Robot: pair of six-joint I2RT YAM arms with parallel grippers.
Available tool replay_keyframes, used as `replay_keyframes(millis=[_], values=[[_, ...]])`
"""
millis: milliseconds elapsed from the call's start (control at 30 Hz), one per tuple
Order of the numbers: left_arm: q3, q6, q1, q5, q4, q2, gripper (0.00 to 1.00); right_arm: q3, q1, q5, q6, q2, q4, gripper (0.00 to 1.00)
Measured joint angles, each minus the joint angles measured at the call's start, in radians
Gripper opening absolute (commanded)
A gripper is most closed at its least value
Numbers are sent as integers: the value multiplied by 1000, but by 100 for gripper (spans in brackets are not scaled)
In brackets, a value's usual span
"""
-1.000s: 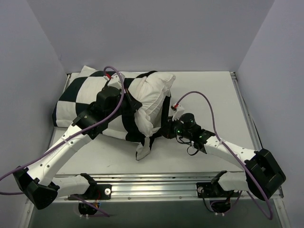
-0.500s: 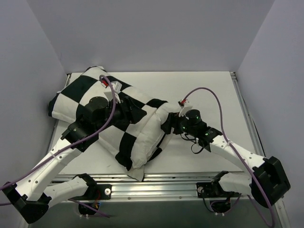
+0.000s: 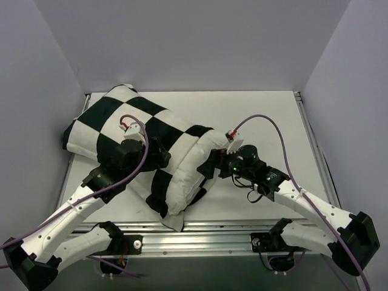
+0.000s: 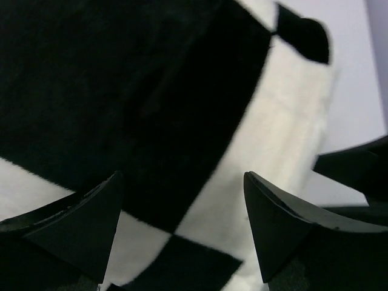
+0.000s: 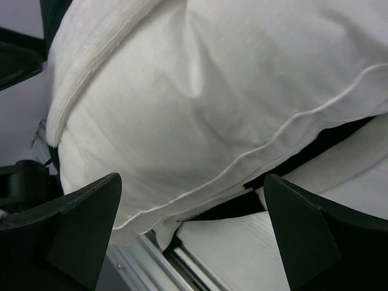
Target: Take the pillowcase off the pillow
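Observation:
The black and white checkered pillowcase point(image 3: 121, 118) lies slantwise on the table, from the far left corner toward the near middle. The plain white pillow point(image 3: 185, 176) bulges out of its near right end. My left gripper point(image 3: 162, 160) hovers open over the checkered cloth point(image 4: 151, 91), with nothing between its fingers point(image 4: 91, 212). My right gripper point(image 3: 209, 167) stands open just right of the pillow's white end point(image 5: 212, 91). Its seam and a black strip of pillowcase point(image 5: 303, 157) show beneath, and its fingers point(image 5: 85, 212) touch nothing.
The white table point(image 3: 267, 115) stretches to the right of the pillow. A metal rail point(image 3: 206, 233) runs along the near edge, and the pillow's lower corner reaches it. Grey walls close in on the left, back and right.
Both grippers went from shut to open and let go of the fabric. The bundle dropped and spread out toward the near edge. Both arms drew back a little.

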Motion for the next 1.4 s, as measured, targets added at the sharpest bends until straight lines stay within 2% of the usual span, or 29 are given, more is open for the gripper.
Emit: replay_keyframes(millis=[133,300,500,667,800,900,1167,1400], values=[[-97,8,24,-46,63,35,87,-7,90,6,48,58,47,100],[-122,52,50,-26,283,193,87,-29,120,53,82,144,125,99],[8,107,72,34,459,420,87,-29,111,182,111,162,124,100],[48,116,73,77,510,461,87,-29,117,229,147,97,97,100],[49,118,73,89,481,415,87,-28,124,266,157,52,82,100],[29,117,71,95,422,322,87,-28,124,290,160,64,64,100],[-100,77,62,122,235,8,87,-7,124,242,163,211,115,100],[-273,8,55,215,201,-42,87,21,125,188,142,272,159,99]])
